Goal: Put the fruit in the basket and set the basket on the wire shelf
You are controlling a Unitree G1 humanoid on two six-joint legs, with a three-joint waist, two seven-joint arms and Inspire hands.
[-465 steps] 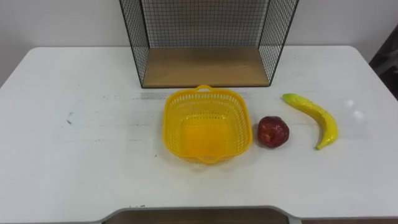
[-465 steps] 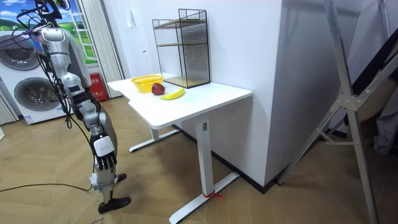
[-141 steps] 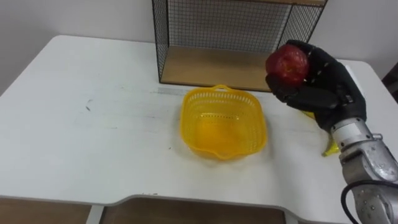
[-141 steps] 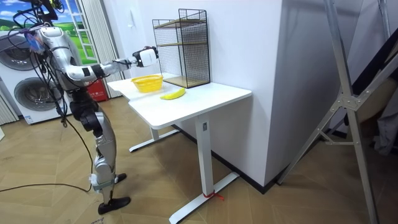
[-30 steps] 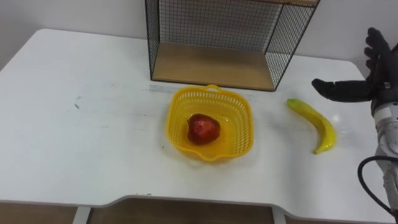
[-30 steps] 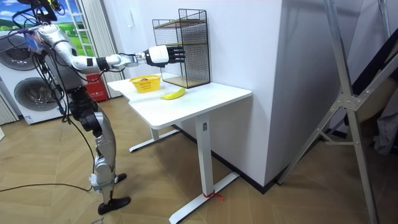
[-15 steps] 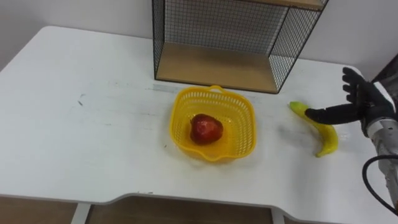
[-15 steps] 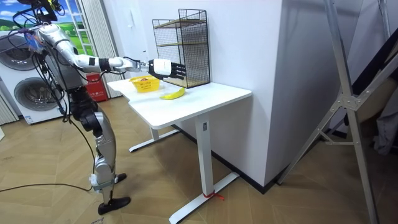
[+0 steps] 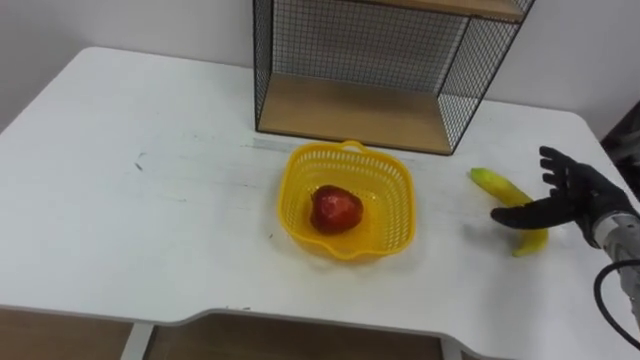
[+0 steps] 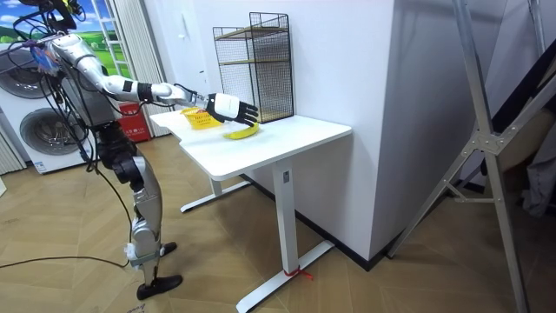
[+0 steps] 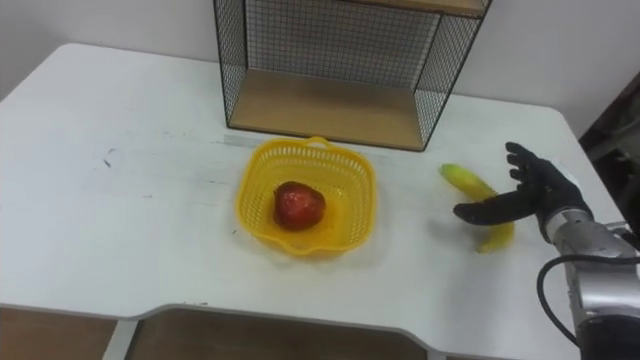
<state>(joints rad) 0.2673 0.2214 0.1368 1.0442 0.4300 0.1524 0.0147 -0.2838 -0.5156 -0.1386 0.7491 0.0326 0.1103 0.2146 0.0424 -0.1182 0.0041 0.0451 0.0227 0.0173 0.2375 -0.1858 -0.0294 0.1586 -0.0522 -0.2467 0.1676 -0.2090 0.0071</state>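
A yellow plastic basket sits mid-table with a red apple inside it. To its right a yellow banana lies on the white table. My right hand hovers just over the banana's near end, fingers spread and open, thumb pointing left across the fruit. In the right eye view the same hand covers the banana's lower half. The black wire shelf with a wooden floor stands behind the basket. The room view has the robot standing at the table's long front side, right arm stretched over the banana.
The table's right edge runs close beyond my right hand. Washing machines stand behind the robot, and a metal frame rises at the room view's right. Bare tabletop stretches to the left of the basket.
My right hand has dropped lower and nearer, from above and beside the banana to just over its near end. The apple has gone from the table into the basket; the basket has not moved.
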